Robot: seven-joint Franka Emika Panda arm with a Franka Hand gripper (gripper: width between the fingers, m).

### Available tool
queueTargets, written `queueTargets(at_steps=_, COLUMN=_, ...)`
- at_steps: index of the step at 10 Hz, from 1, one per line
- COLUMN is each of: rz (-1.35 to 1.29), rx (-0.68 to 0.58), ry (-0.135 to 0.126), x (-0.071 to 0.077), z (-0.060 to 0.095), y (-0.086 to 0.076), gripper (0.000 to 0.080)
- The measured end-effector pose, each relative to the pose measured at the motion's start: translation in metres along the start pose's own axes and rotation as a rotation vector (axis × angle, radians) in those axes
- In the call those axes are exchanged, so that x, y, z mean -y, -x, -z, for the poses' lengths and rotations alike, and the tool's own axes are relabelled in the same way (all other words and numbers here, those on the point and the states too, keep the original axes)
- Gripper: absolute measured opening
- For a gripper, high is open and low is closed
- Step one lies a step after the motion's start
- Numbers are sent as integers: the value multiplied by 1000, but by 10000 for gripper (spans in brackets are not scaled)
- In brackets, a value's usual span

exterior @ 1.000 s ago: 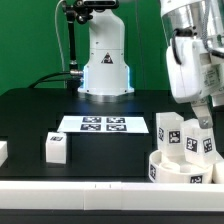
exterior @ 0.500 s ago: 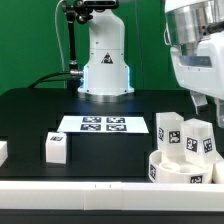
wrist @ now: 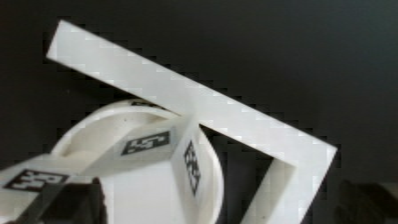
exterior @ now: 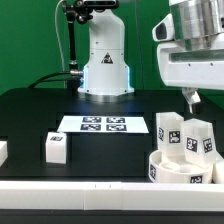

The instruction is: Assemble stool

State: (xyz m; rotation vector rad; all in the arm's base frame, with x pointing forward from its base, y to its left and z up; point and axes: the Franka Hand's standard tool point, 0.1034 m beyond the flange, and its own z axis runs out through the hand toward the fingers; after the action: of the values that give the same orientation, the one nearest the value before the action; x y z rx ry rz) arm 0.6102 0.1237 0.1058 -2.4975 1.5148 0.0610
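Round stool seat (exterior: 178,170) lies on the black bench (exterior: 30,115), carrying two upright legs (exterior: 168,133) set there for mounting; a third leg (exterior: 55,148) waits well apart from the seat for its turn, while the pincer (exterior: 196,99) hangs above the seat, apparently empty, its gap wide.

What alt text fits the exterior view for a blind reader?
At the exterior view's right, a round white seat carries two upright tagged legs; the robot's hand hangs above them, not touching. A third leg lies alone on the black table near the marker board.
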Motion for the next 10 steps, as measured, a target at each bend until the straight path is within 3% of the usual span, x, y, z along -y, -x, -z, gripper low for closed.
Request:
queueTargets(at_steps=2, rz=180, rx=-3, ry=4, x=-1, z=0, y=-1, gripper=649)
queueTargets(at_steps=5, rz=606, rx=-59, ry=91, x=0, z=1, y=-1, gripper=649)
queueTargets(at_steps=10, rz=941, rx=-73, ry=98, x=-2, z=1, y=-9, gripper=649)
